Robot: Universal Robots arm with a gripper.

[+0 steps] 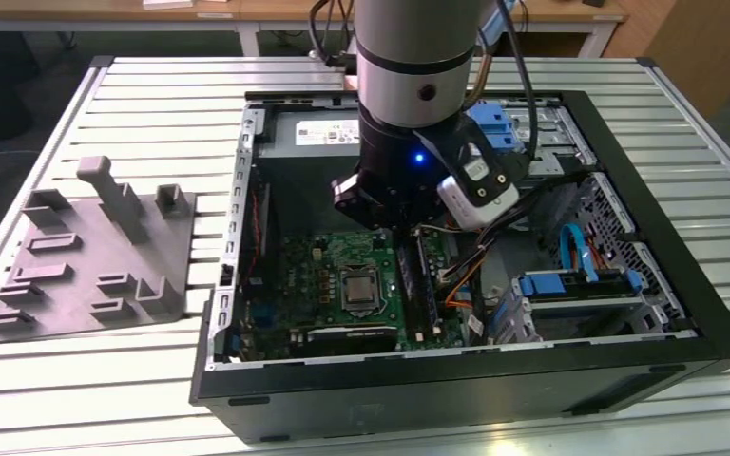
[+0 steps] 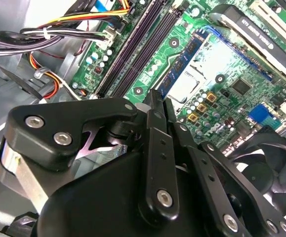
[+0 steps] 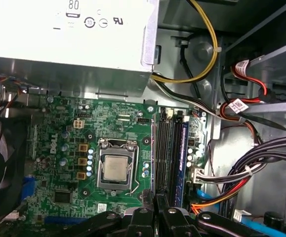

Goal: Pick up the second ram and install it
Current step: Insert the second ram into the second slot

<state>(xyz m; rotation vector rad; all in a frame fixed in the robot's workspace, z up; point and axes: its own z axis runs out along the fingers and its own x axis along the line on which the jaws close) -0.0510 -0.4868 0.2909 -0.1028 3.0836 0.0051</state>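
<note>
The black metal gripper [image 3: 155, 217] hung low over the green motherboard [image 3: 83, 123], its jaws pulled nearly closed. I could not tell if it pinched anything. A thin blue-green memory stick [image 3: 184, 158] stood in the long black slots [image 3: 165, 153], right of the frame's middle, but the second one was not in yet.

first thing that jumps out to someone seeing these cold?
The thick grey robot arm reaching down into the open black computer case, which lies on a slatted metal table. Under the arm lies the green motherboard with its bare square processor in the middle and long memory slots beside it. On the exterior view's left, outside the case, sits a grey plastic holder tray with upright posts.
</note>
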